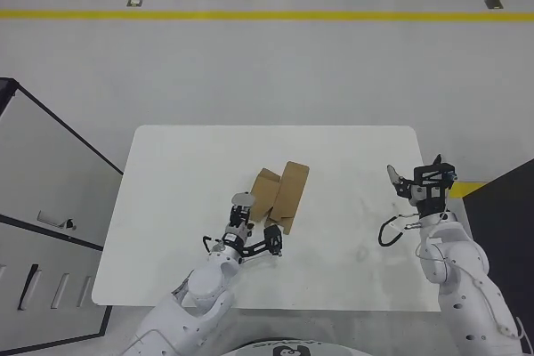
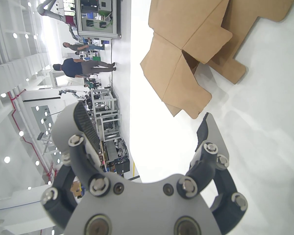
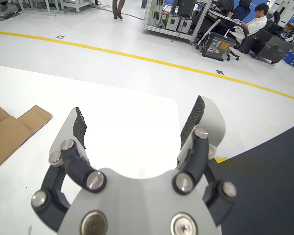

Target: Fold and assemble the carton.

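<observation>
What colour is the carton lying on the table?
Plain brown cardboard; the carton shows best in the left wrist view.

**Out of sight**

Right wrist view: carton (image 3: 7, 135) runs off the frame edge, most of it unseen; top view: left gripper (image 1: 256, 221) overlaps its near flap, contact too small to judge; left wrist view: hollow under the raised flap too dark to read.

Left arm (image 1: 209, 276) angles forward and inward, wrist rolled on its side | left gripper (image 2: 142, 113) low, ribbed fingers (image 2: 84, 123) spread wide | right arm (image 1: 458, 262) bent out at the robot's right | right gripper (image 3: 137, 108) points forward, fingers (image 3: 191, 118) parted wide, well apart from the left.
</observation>
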